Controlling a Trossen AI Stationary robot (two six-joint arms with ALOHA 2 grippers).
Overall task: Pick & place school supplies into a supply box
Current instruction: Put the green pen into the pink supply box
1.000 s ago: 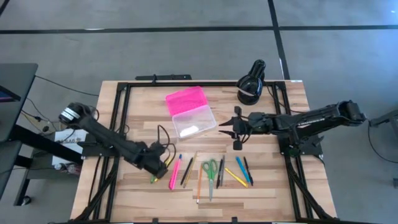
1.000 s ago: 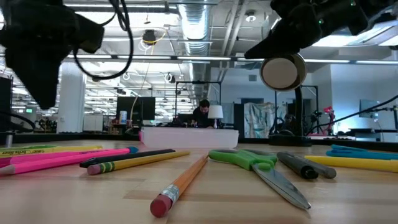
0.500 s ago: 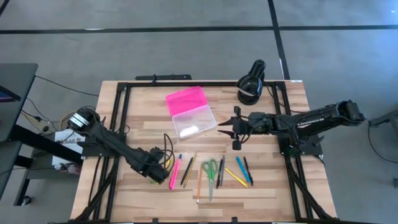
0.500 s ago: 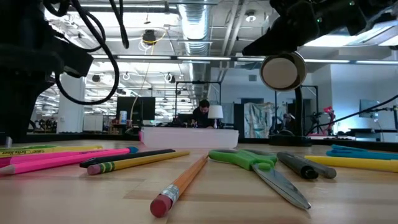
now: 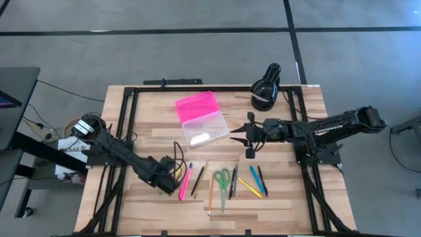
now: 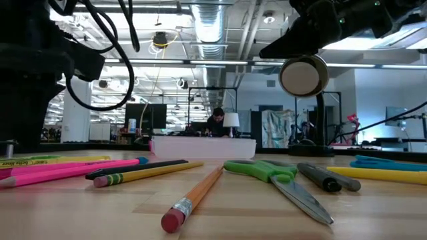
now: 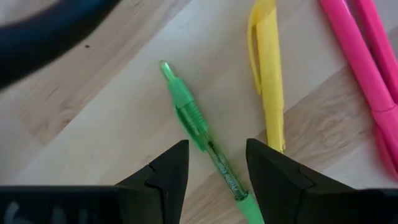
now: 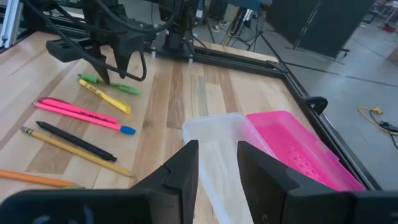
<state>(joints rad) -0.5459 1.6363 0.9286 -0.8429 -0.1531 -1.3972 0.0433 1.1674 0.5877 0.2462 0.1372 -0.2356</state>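
Wooden table (image 5: 145, 118) carries all items. Supply box (image 5: 200, 117) lies open at table centre, pink lid beside clear base. Right gripper (image 5: 249, 135) hangs just beside the box, fingers apart, grasping nothing. Left gripper (image 7: 214, 171) is lowered at the row's left end, fingers parted astride a green pen (image 7: 199, 134), not clenched. Yellow pen (image 7: 267, 74) lies beside it; scissors (image 5: 222, 181) further right.

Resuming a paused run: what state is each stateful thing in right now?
supply box: open, pink lid folded back, clear base looks empty.
green pen: lying on the table, between the jaws, not gripped.
scissors: closed, flat on the table.
left gripper: jaws open, low over the green pen.
right gripper: jaws open, beside the box.
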